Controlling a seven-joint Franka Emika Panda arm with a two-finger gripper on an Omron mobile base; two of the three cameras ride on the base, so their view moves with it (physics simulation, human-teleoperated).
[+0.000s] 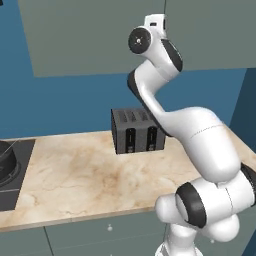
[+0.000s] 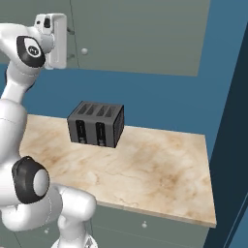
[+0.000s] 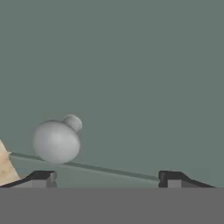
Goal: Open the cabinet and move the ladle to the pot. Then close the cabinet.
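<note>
Just ahead of the gripper (image 3: 107,177), whose fingers (image 3: 41,177) stand spread wide with nothing between them, hangs a white round knob (image 3: 57,141) on the flat front of the cabinet (image 3: 131,78), off toward the left finger rather than centred in the gap. That offset looks like the main risk: closing now would likely clip the knob with one finger or miss it, and pushing forward would press the tips against the door. A thin seam (image 3: 87,166) crosses the door face close above the fingertips, and a sliver of marble counter (image 3: 5,168) shows beyond the left finger. From the right base view the hand sits up against the cabinet's lower part, with the toaster (image 2: 96,124) well below and open counter around it, so a swinging door should find room, though the arm itself may crowd it. The doors are shut; the ladle presumably lies behind them, and the pot (image 1: 7,162) sits far off at the counter's end
</note>
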